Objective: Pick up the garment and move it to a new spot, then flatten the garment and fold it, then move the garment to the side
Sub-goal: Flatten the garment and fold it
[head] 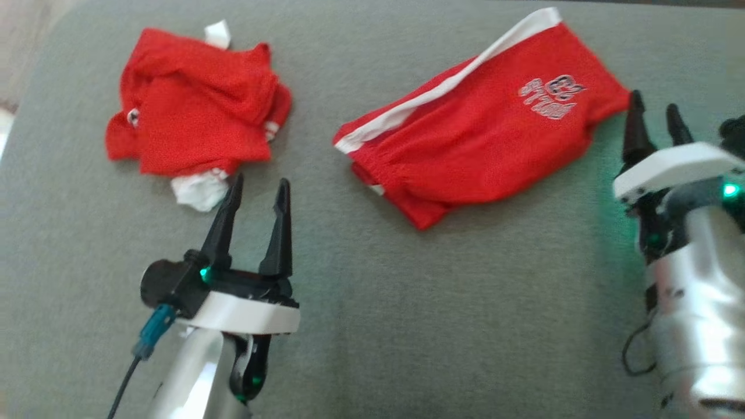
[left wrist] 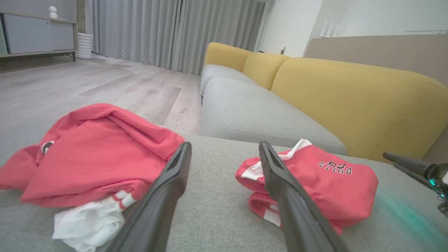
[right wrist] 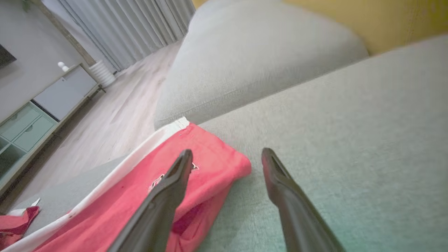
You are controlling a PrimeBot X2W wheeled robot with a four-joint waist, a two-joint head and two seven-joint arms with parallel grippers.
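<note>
1. Left gripper [head: 260, 185], fingers spread wide and empty, points at the crumpled shirt [head: 198, 116], tips just beside its white hem.
2. Right gripper [head: 654, 103] (also empty) is parted by the shorts' [head: 483, 145] right corner.
3. Grey cushion [head: 407, 320] bears both garments.
4. Shorts lie folded, centre-right.
5. Shirt sits left.

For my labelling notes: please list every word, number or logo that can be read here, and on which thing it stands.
White print on the shorts: letters, too blurred to read.
Round badge on the shirt: too small to read.
No other text.
</note>
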